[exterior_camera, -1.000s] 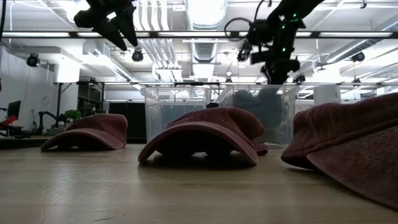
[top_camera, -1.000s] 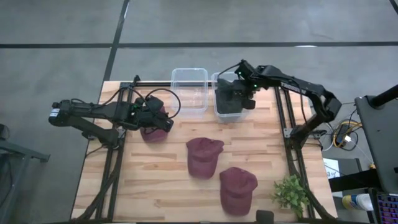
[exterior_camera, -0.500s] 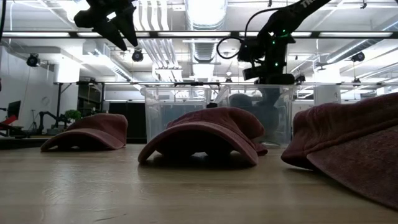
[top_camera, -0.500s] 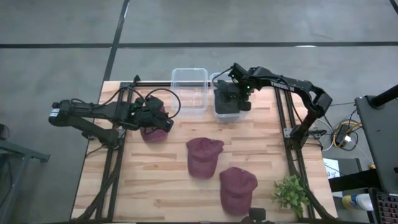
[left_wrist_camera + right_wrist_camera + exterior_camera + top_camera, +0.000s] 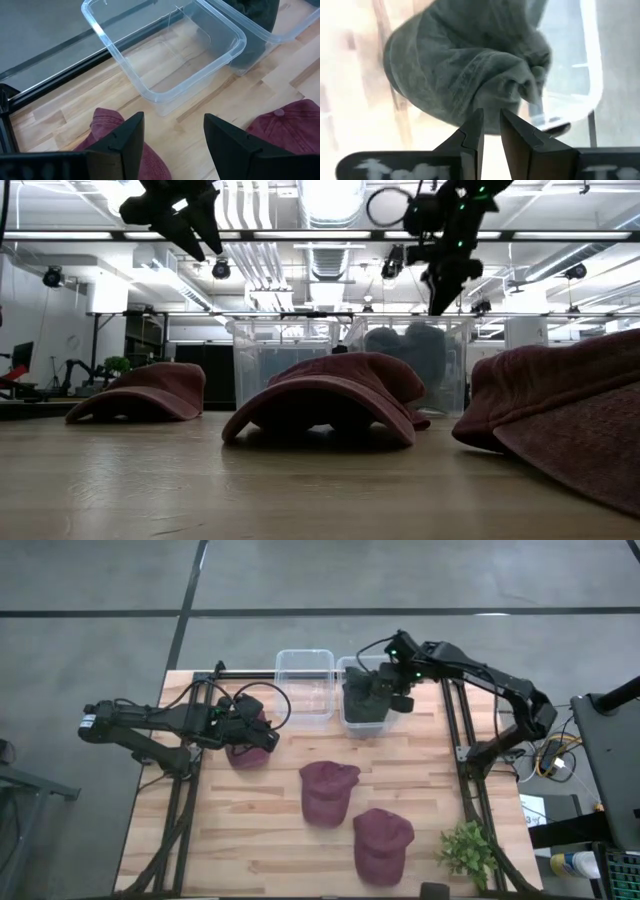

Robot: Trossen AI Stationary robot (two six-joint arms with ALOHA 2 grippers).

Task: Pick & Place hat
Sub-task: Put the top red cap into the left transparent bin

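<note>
— Over the right-hand clear bin [image 5: 352,692] at the desk's far edge: right gripper [image 5: 491,131], poised above it, jaws nearly closed with only a thin slit between, gripping a hat.

— And inside that bin?

— A dark grey hat [image 5: 470,70], crumpled, still in the bin, held at the fingertips. Seen through the bin wall from the low view [image 5: 410,355] as well.

— On the other side of the desk?

— Left gripper [image 5: 172,137], hanging above the maroon hat at the left [image 5: 247,753], jaws half open, holding nothing. From the left wrist view, part of that hat's crown [image 5: 107,122] beneath one finger, clear of both.

— Next to the filled bin?

— A second clear bin [image 5: 305,680], touching or just beside the first; cannot tell which. Bare wood visible through its bottom from the left wrist view.

— Elsewhere on the desk [image 5: 240,830]?

— Two more maroon hats: one at the middle [image 5: 328,792], another nearer the front edge [image 5: 381,843], close together. A small green plant [image 5: 467,852] at the front right corner.
</note>
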